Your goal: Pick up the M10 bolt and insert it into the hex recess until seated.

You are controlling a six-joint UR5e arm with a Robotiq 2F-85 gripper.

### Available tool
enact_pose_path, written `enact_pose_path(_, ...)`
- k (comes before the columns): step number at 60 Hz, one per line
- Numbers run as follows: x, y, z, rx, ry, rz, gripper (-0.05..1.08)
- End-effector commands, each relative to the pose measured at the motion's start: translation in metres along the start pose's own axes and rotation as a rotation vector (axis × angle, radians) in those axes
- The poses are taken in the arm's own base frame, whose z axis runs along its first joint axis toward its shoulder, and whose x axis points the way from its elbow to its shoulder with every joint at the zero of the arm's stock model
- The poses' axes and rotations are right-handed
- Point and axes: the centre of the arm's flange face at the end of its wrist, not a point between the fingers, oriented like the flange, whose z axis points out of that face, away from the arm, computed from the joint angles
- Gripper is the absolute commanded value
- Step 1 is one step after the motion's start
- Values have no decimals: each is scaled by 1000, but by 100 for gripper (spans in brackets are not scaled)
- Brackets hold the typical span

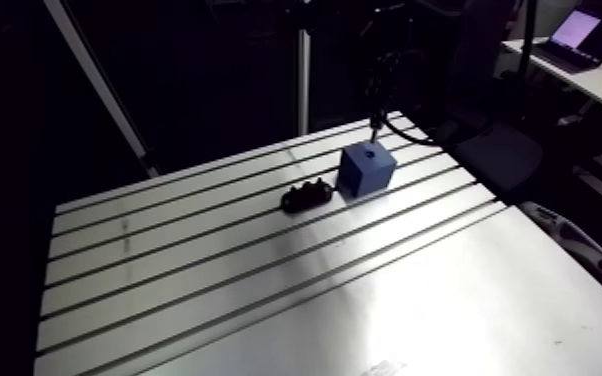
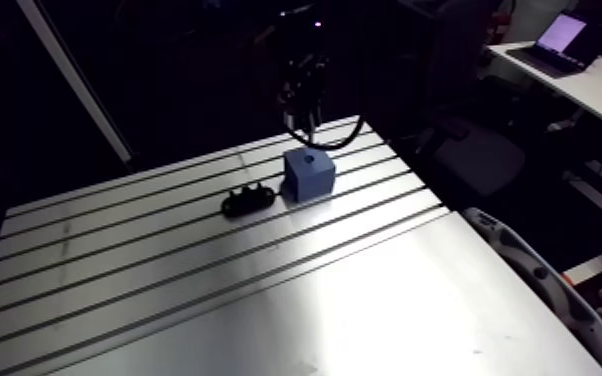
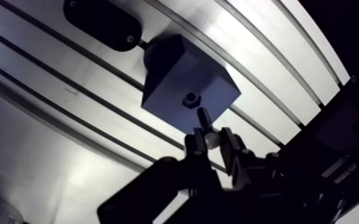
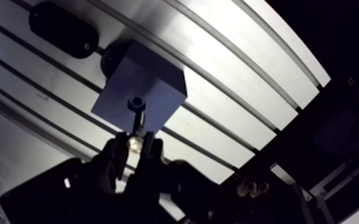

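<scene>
Counting things up first: one blue block [image 3: 176, 77], one bolt [image 3: 202, 119], one black lumpy part [image 3: 101, 24] and one claw [image 3: 210, 140], all on or over the slotted aluminium counter [image 1: 265, 290]. The block has a single hex recess [image 3: 190, 99] in its top face. It sits towards the far end of the counter, and the black part lies just beside it, close but not clearly touching.

Now the claw. In the wrist view its two fingers [image 3: 196, 146] are only a narrow gap apart and clamped on the bolt's shiny head end, so it's closed on the bolt and not gaping. The dark shank sticks out ahead of the fingertips, pointing at the block's top face. The tip ends right next to the recess, a bit off to one side in one eye and nearly lined up in the other, and I can't tell if it actually touches the block. It's not seated — most of the shank is out in the open.

In the arm view the claw hangs over the block's far side.
</scene>
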Motion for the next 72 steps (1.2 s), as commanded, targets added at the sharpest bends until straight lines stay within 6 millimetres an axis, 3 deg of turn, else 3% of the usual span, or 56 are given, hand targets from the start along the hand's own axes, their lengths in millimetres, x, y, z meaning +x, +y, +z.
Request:
enact_pose_path(1, 1, -2, 3, 5, -2, -3, 78)
enact_pose_path(72, 4, -4, 17, 9, -4, -4, 78)
